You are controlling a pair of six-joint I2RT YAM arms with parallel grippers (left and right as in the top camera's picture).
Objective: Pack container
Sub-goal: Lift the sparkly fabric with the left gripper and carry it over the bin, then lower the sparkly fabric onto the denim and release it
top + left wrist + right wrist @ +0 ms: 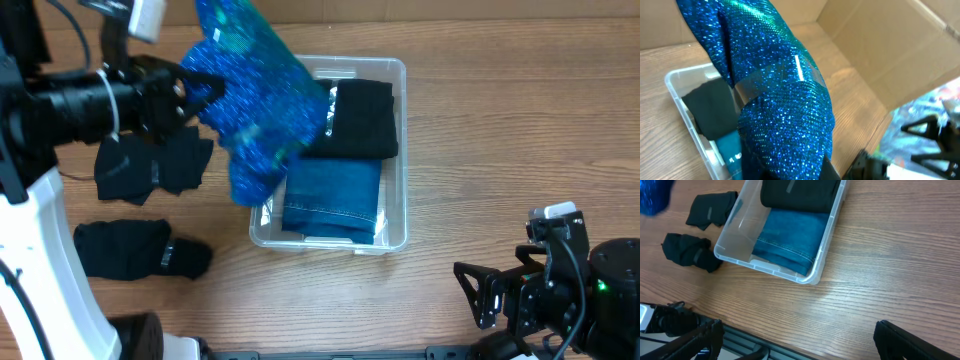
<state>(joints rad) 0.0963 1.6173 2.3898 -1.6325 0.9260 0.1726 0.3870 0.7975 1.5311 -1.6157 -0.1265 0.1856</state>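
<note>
Wooden tabletop (pixel 500 150) held the container (pixel 403 200) at centre, the left gripper (pixel 192 92) clamping a sparkly blue garment (pixel 255 90) over it, the right gripper (pixel 475 292) gaping wide at lower right.

In the bin (pixel 330 244), jeans (pixel 333 200) lie at 6 o'clock, a top (pixel 364 118) at 12. A cloth (pixel 255 95) hangs over its 10 o'clock corner. Outside, a garment (pixel 150 165) lies at 9, a second garment (pixel 125 248) at 8.

On my feeds I count one container (pixel 395 68) and five garments. There is one sequined blue garment (pixel 255 90) and one folded denim garment (pixel 332 195). Three are black: one folded black garment (pixel 362 120), one flat black bundle (pixel 150 165) and one rolled black bundle (pixel 125 248).
</note>
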